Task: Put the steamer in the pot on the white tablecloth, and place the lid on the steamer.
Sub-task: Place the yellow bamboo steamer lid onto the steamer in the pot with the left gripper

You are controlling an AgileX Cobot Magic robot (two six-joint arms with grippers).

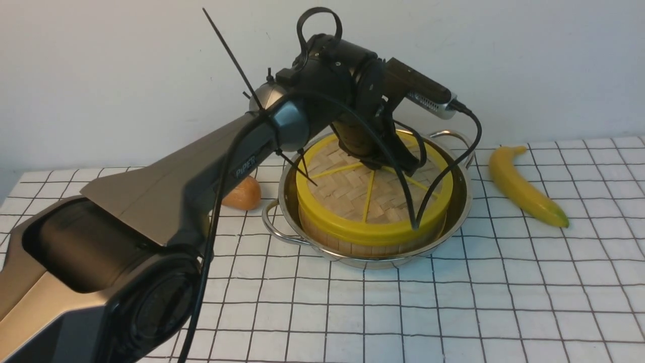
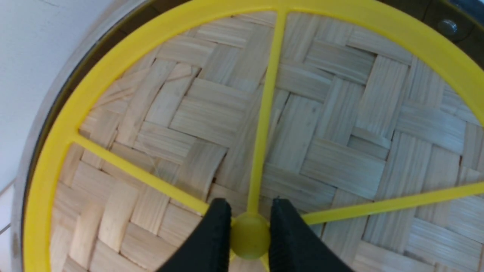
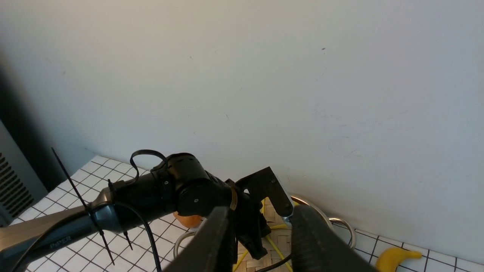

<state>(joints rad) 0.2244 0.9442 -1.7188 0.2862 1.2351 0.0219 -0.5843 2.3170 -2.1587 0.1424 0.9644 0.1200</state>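
The shiny pot stands on the white tablecloth with the steamer inside it; only the steamer's wooden wall shows. The woven lid with its yellow rim lies on top of the steamer. My left gripper reaches down onto the lid's middle. In the left wrist view the left gripper has both black fingers pressed against the yellow hub of the lid. My right gripper hangs high above the table, open and holding nothing, looking down on the left arm.
A banana lies on the cloth right of the pot. A small orange-brown roll sits left of the pot, partly behind the left arm. A pale wall stands close behind the pot. The pot's loop handles stick out front-left and back-right.
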